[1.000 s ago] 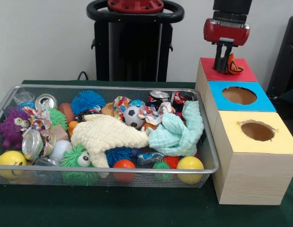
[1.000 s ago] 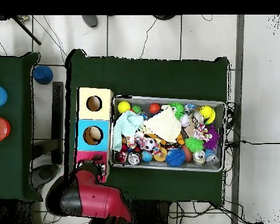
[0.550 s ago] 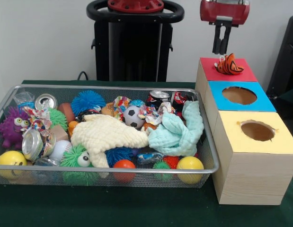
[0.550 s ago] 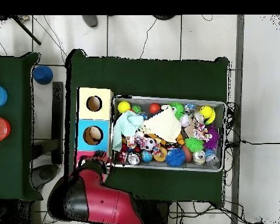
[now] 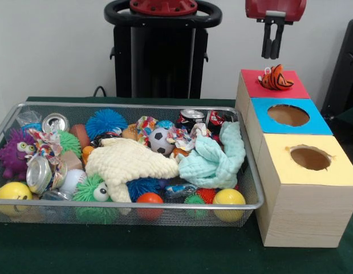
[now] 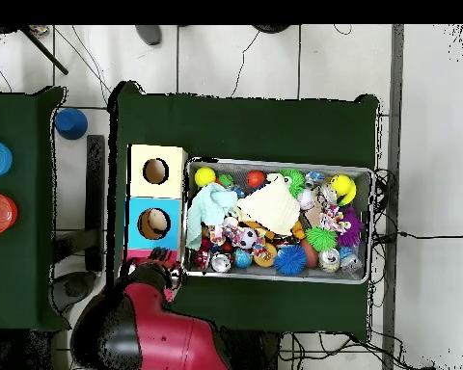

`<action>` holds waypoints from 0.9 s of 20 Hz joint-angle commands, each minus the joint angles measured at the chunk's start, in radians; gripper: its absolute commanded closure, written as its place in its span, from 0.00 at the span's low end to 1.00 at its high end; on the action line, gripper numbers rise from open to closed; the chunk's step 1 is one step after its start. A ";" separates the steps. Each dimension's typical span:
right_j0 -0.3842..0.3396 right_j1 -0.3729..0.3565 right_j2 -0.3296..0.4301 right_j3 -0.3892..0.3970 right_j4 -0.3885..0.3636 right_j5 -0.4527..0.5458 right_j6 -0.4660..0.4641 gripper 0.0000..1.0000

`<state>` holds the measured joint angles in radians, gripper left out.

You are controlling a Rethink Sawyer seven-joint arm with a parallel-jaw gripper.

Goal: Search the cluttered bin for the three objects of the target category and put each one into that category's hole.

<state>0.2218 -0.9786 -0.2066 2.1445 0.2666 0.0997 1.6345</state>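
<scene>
Gripper [image 5: 273,52]: raised above the red box top [image 5: 290,87], fingers close together, holding nothing. Orange striped toy [image 5: 276,79]: lying on red top, possibly over its hole. Wire bin [image 5: 253,188]: full.

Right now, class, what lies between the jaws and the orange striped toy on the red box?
Nothing. In the front view the gripper hangs above the orange striped toy on the red box, with only bare wall showing between them.

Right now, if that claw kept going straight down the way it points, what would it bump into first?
Most likely the orange striped toy lying on the red box top. The gripper hangs above it, fingers pointing down. Depth is hard to judge, so it might meet the red surface beside the toy instead.
</scene>
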 commanded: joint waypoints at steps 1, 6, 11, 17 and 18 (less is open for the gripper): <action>0.028 0.079 0.045 -0.015 -0.023 0.025 0.170 1.00; 0.042 0.119 0.046 -0.014 -0.015 -0.035 0.190 1.00; 0.051 0.159 0.046 -0.018 -0.015 -0.086 0.201 1.00; 0.031 0.203 0.062 -0.014 -0.025 -0.135 0.200 1.00; 0.030 0.214 0.065 -0.016 -0.027 -0.143 0.198 1.00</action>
<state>0.2803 -0.8425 -0.2058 2.1439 0.2673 0.0398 1.6345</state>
